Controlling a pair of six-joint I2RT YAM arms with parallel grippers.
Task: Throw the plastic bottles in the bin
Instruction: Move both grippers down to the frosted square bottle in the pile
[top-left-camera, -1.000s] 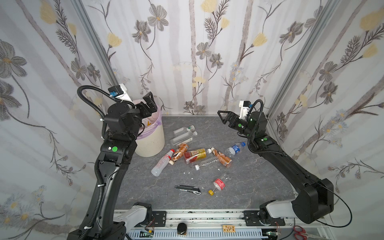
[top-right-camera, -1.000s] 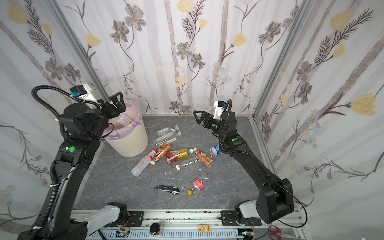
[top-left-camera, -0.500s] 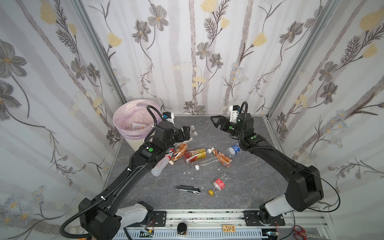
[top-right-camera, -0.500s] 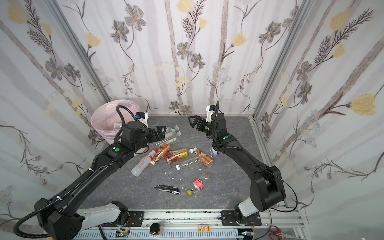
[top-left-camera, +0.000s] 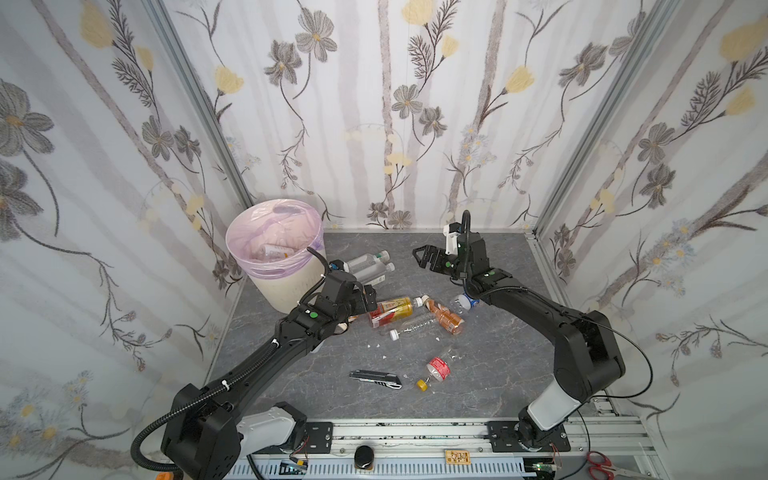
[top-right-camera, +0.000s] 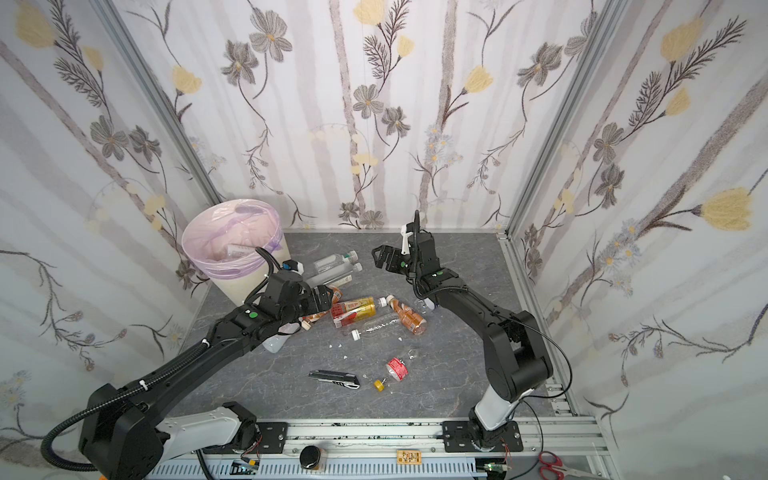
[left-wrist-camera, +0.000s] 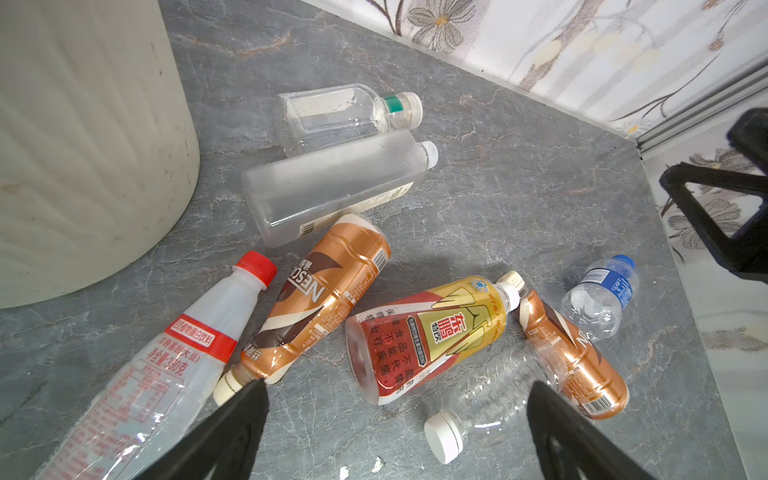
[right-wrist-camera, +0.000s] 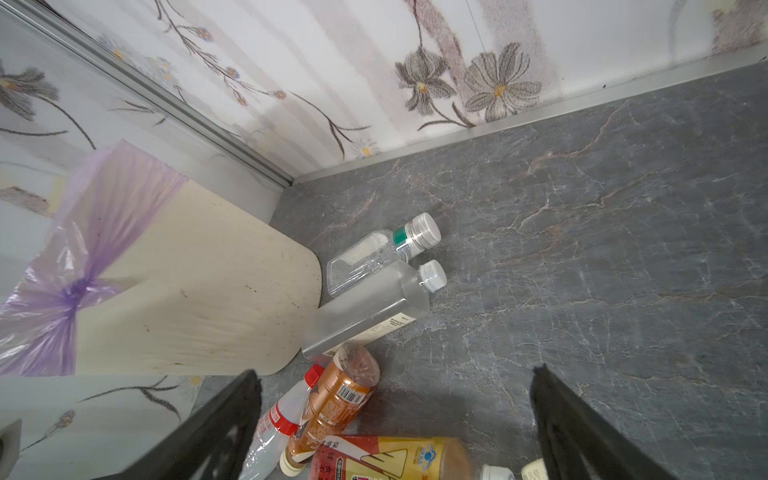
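The plastic bottles (top-left-camera: 390, 309) lie in a heap on the grey table (top-left-camera: 498, 340) beside the bin (top-left-camera: 286, 289). My left gripper (top-left-camera: 368, 300) hangs low over them, spread wide and empty. My right gripper (top-left-camera: 420, 258), higher up, is wide and empty too.

1. The tabletop (top-left-camera: 498, 353) is smooth and matt, grey with a veined marble look.
2. The bin (left-wrist-camera: 83, 145) is cream plastic, matt and faintly ribbed, with dark scuffs.
3. Its bag (right-wrist-camera: 104, 199) is thin lilac plastic film, translucent, crinkled and slightly glossy.
4. The frosted bottle (left-wrist-camera: 332, 187) is cloudy, satin plastic; the green-banded bottle (left-wrist-camera: 332, 116) beside it is clear and glossy.
5. The copper bottle (left-wrist-camera: 324, 299) wears a shiny, metallic-looking sleeve.
6. The crushed bottle (left-wrist-camera: 490, 395) is clear, dented plastic with a ridged white cap.
7. The walls (top-left-camera: 374, 124) look like matt woven cloth with a flower pattern.
8. The rail (right-wrist-camera: 582, 104) at the wall's foot is pale brushed metal.
9. The arms (top-left-camera: 257, 365) have matt black casings.
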